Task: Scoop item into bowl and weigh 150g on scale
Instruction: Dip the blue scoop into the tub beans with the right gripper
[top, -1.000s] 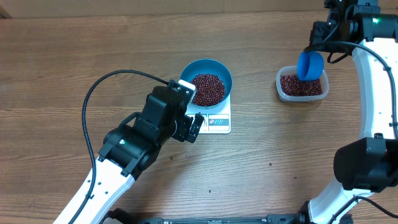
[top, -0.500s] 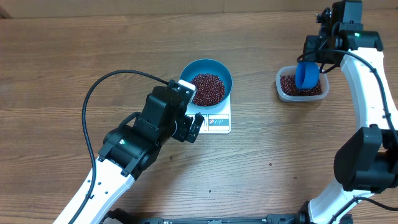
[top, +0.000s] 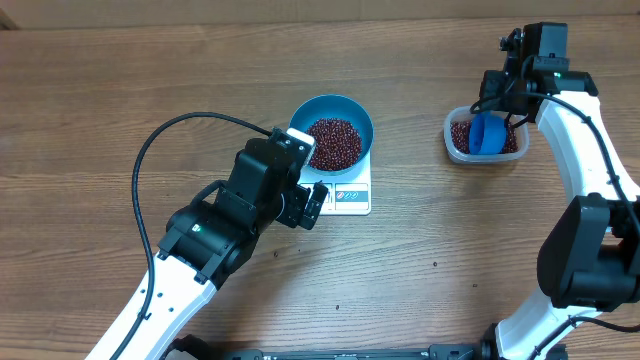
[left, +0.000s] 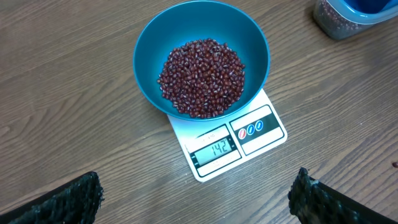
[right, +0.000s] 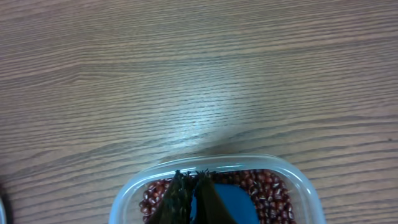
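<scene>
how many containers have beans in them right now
2: the blue bowl on the scale, and the clear tub at the far right, with the scoop in it.

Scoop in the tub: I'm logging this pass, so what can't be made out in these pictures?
- Scoop: right wrist view, the shut right gripper covers its handle; whether it is loaded can't be told.
- Tub: right wrist view, cut off by the bottom edge.
- Scale display: overhead, too small to read.
- Left gripper: left wrist view, only fingertips show.

Scale (left: 184, 129), left wrist view: display (left: 214, 149) reads 142. Three round button symbols (left: 250, 129) beside it, too small to read. No other legible text.
</scene>
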